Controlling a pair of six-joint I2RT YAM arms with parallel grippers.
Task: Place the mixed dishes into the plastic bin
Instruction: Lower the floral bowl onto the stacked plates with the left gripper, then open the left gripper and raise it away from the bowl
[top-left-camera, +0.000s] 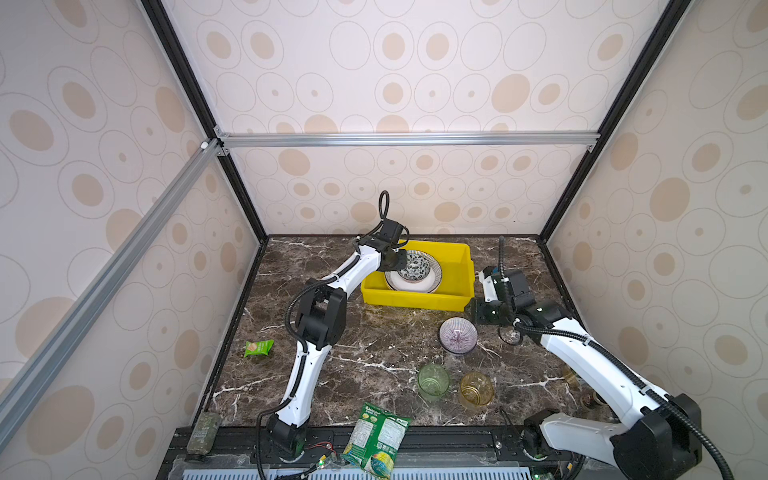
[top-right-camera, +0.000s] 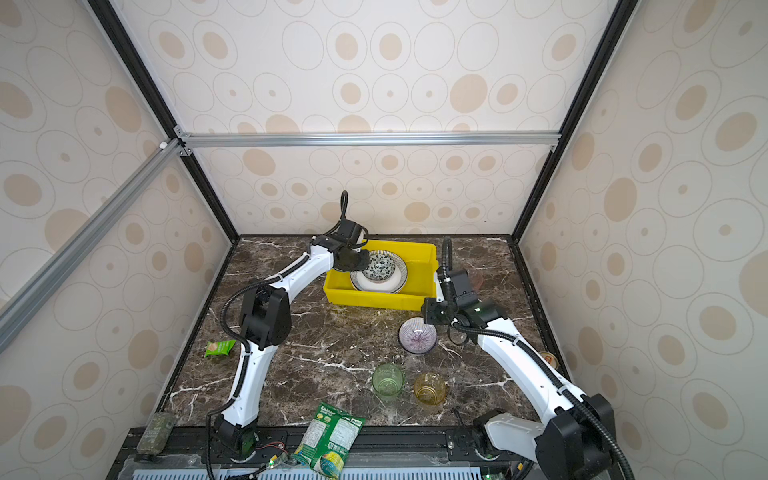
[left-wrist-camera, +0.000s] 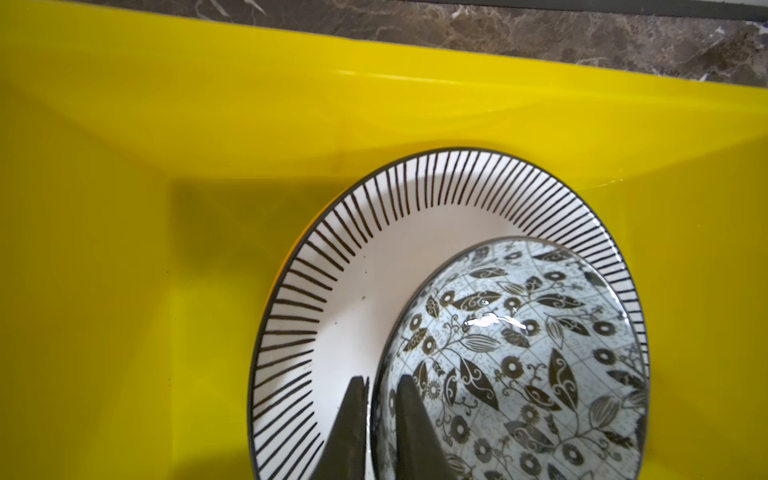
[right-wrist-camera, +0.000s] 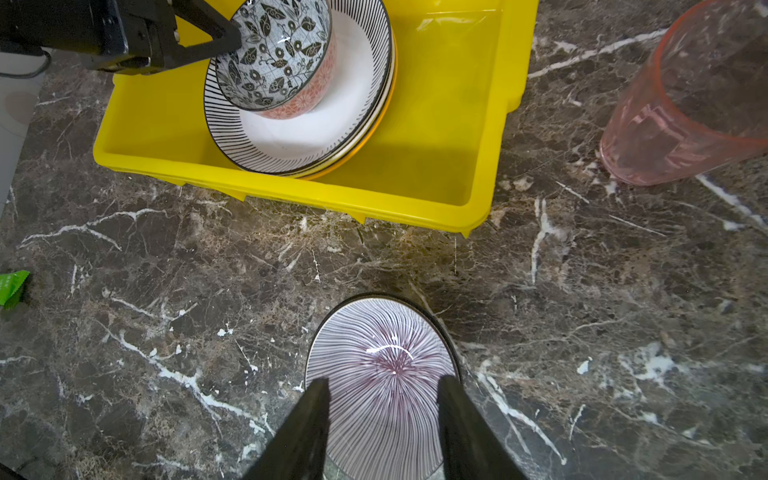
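Observation:
The yellow plastic bin (top-left-camera: 415, 305) (top-right-camera: 374, 301) stands at the back of the marble table. In it a black-and-white floral bowl (top-left-camera: 415, 266) (left-wrist-camera: 519, 353) rests on a line-rimmed plate (left-wrist-camera: 353, 257) (right-wrist-camera: 311, 137) that lies on a further plate. My left gripper (left-wrist-camera: 382, 380) (top-left-camera: 402, 266) straddles that bowl's rim, one finger inside and one outside, slightly parted with a gap to the rim. A purple-striped bowl (top-left-camera: 458, 336) (right-wrist-camera: 374, 332) sits on the table in front of the bin. My right gripper (right-wrist-camera: 384, 380) (top-left-camera: 480, 318) hangs open just above it, holding nothing.
A green tumbler (top-left-camera: 433, 381) and an amber tumbler (top-left-camera: 476, 390) stand near the front. A pink tumbler (right-wrist-camera: 685, 104) stands right of the bin, behind my right arm. A small green packet (top-left-camera: 258, 347) lies at the left, a large one (top-left-camera: 376, 440) over the front edge.

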